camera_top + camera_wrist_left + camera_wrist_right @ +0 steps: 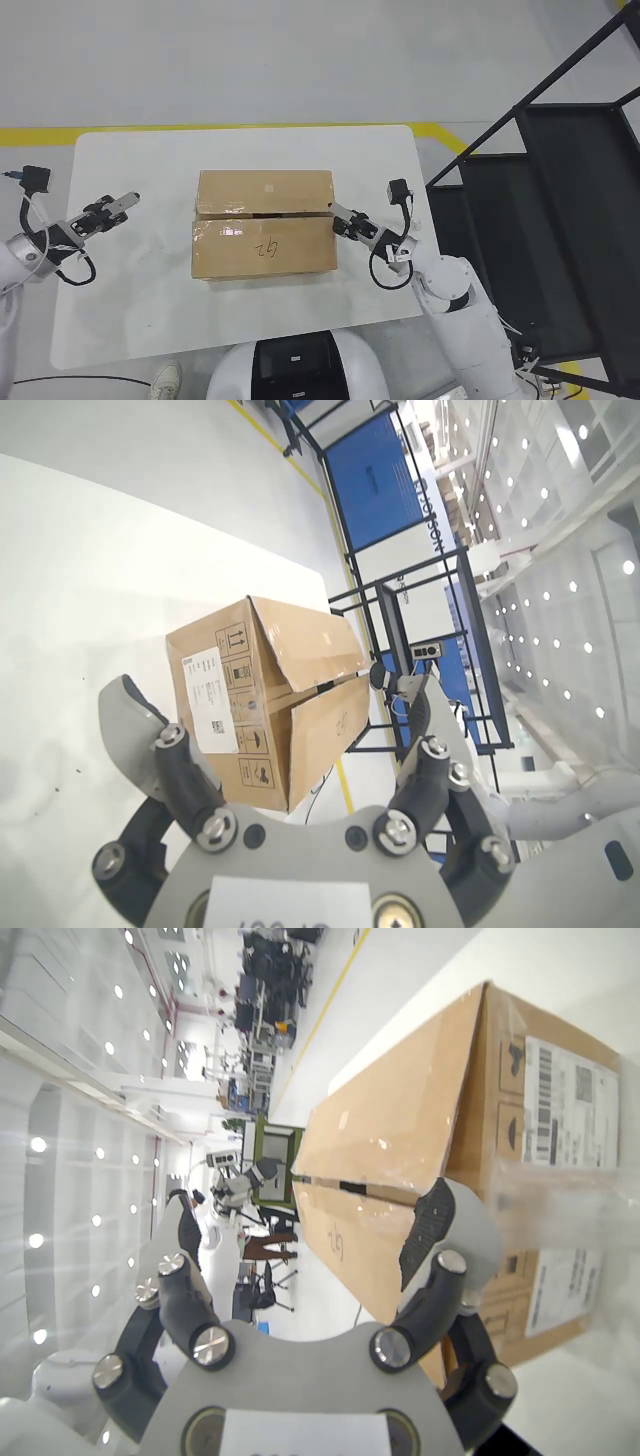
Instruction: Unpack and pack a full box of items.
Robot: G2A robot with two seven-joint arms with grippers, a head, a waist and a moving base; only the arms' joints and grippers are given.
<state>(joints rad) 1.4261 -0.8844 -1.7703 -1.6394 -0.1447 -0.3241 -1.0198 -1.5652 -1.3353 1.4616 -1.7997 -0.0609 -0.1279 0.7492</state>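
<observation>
Unsealed box (265,240) waiting mid-worktop (130,300).

We see the left fingers (132,705) spread and empty, well apart from the box. The box's flaps are parted by an open gap, and the right fingers (450,1228) are spread just beside that gap's end. We judge a push there could slide the unbraced box or snag the glossy tape. Black steps (560,200) stand beyond the worktop's right edge, not in the way.

Overhead looks down; both wrists (from opposite sides) face the box (265,225).
</observation>
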